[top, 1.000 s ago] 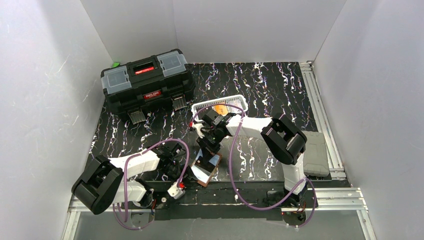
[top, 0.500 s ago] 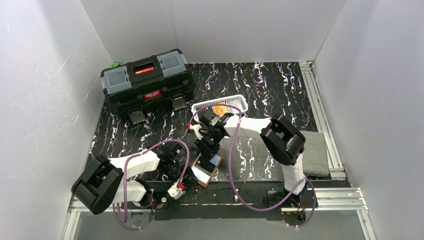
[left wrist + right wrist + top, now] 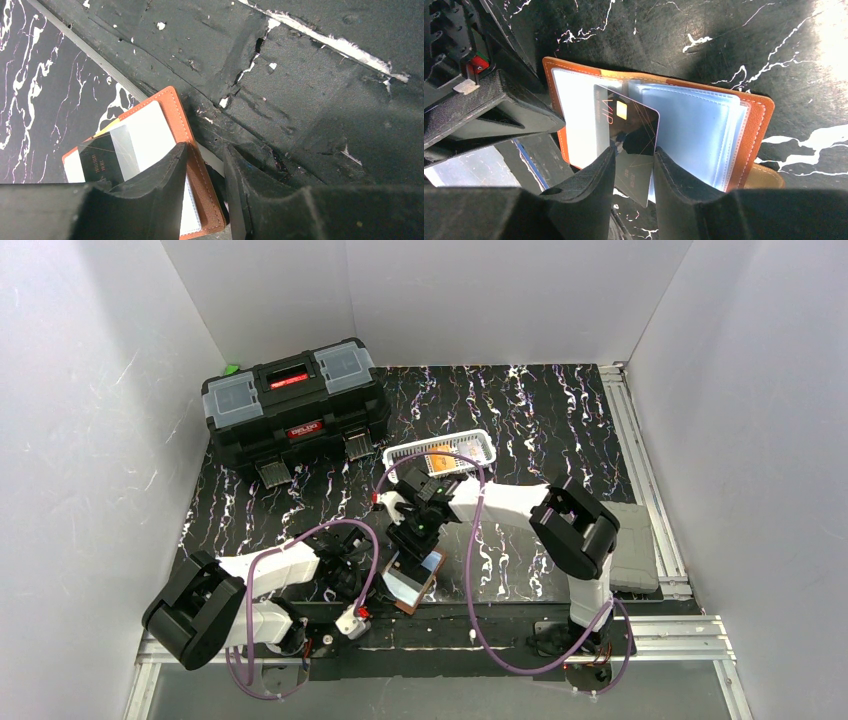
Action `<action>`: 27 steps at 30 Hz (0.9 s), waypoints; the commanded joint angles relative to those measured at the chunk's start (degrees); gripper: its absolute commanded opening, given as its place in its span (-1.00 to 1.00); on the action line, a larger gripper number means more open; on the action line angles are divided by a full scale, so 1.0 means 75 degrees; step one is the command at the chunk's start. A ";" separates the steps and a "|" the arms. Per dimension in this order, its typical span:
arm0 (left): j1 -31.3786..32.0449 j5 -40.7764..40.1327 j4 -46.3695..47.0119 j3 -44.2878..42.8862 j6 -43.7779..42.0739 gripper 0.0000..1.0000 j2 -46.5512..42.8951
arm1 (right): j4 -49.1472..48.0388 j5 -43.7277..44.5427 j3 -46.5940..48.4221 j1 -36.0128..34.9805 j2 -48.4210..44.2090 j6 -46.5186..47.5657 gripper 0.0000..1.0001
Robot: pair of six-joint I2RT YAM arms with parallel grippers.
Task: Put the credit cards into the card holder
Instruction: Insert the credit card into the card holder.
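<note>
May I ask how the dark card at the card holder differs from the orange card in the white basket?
The dark card is reflective black with a gold chip; the orange card looks bright orange. The dark card lies across the open card holder, between the parted fingers of the right gripper; the orange card sits untouched in the white basket. Both are flat cards.
</note>
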State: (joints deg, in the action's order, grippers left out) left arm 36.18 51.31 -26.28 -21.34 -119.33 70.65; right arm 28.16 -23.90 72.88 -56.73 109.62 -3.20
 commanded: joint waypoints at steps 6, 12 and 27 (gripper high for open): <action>-0.0064 -0.1367 0.0557 0.0112 -0.0894 -0.41 0.0052 | -0.0161 0.0194 0.0079 -0.0462 -0.0070 -0.0167 -0.15; -0.0056 -0.1437 0.0588 0.0114 -0.0829 -0.41 0.0056 | -0.0316 -0.0144 -0.0051 -0.0510 -0.0226 -0.0231 -0.14; -0.0055 -0.1756 0.3032 0.0713 0.0217 -0.44 -0.0085 | -0.0435 -0.1541 -0.0422 -0.0354 -0.0445 -0.0125 -0.10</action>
State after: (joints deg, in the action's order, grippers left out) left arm 36.97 53.56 -17.89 -17.37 -118.74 69.25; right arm 25.50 -29.91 70.70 -59.94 109.06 -4.12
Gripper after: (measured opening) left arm 0.289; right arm 0.448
